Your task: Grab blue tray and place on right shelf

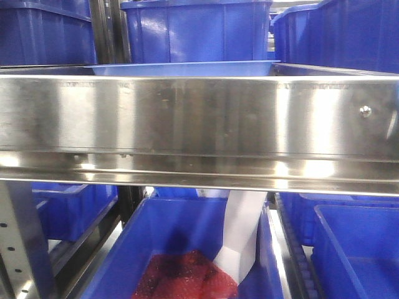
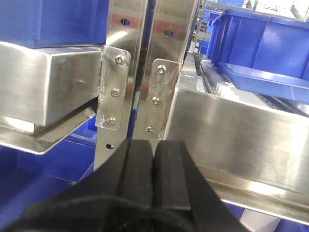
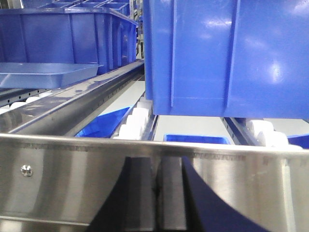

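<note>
The blue tray [image 1: 181,68] lies flat on the rack behind the shelf's wide steel front rail [image 1: 199,115], which has a small bolt head [image 1: 365,111] near its right end. The tray also shows in the left wrist view [image 2: 260,77], to the right of and beyond my left gripper [image 2: 154,142]. That gripper is shut and empty, in front of the upright posts [image 2: 145,58]. My right gripper [image 3: 157,162] is shut and empty, close in front of the rail [image 3: 72,179]. From there the tray [image 3: 43,72] lies far left on white rollers.
Deep blue bins [image 1: 199,31] stand behind the tray. One large bin [image 3: 227,58] sits on rollers right above my right gripper. A lower bin [image 1: 181,249] holds red netting and a white sheet. A steel divider [image 3: 91,101] runs between the lanes.
</note>
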{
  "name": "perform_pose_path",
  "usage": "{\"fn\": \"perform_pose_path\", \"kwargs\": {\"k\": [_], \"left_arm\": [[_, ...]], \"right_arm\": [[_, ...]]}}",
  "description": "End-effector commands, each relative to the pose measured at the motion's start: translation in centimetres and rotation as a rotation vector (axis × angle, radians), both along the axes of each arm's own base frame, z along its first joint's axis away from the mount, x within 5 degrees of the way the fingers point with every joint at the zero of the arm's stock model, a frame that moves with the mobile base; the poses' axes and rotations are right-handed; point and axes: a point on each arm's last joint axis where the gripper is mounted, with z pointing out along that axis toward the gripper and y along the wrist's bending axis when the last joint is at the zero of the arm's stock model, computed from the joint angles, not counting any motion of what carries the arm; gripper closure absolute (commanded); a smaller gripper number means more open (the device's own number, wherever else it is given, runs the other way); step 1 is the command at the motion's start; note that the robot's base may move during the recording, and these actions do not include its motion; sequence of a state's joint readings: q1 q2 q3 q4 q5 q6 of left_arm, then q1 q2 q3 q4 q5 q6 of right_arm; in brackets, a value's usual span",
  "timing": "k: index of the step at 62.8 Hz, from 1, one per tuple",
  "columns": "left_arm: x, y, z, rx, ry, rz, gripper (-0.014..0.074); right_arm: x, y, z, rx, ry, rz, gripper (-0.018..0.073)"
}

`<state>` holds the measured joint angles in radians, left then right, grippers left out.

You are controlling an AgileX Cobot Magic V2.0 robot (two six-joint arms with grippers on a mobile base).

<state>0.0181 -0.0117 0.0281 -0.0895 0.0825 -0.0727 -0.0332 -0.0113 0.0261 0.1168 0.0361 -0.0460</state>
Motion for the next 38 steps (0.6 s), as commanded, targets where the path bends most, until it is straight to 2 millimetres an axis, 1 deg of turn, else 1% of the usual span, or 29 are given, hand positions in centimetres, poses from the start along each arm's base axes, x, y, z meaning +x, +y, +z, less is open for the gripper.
{"fn": "perform_pose_path", "kwargs": {"k": [1,38], "left_arm": [[0.01,0.06,-0.18,0.0,-0.065,0.007,0.0645],[0.01,0.06,-0.18,0.0,-0.065,0.007,0.0645]], "right_arm": [[-0.42,-0.16,1.91,-0.002,-0.165,-0.022,0.0501],[-0.38,-0.14,1.72,-0.002,-0.144,-0.02,0.0501]]}}
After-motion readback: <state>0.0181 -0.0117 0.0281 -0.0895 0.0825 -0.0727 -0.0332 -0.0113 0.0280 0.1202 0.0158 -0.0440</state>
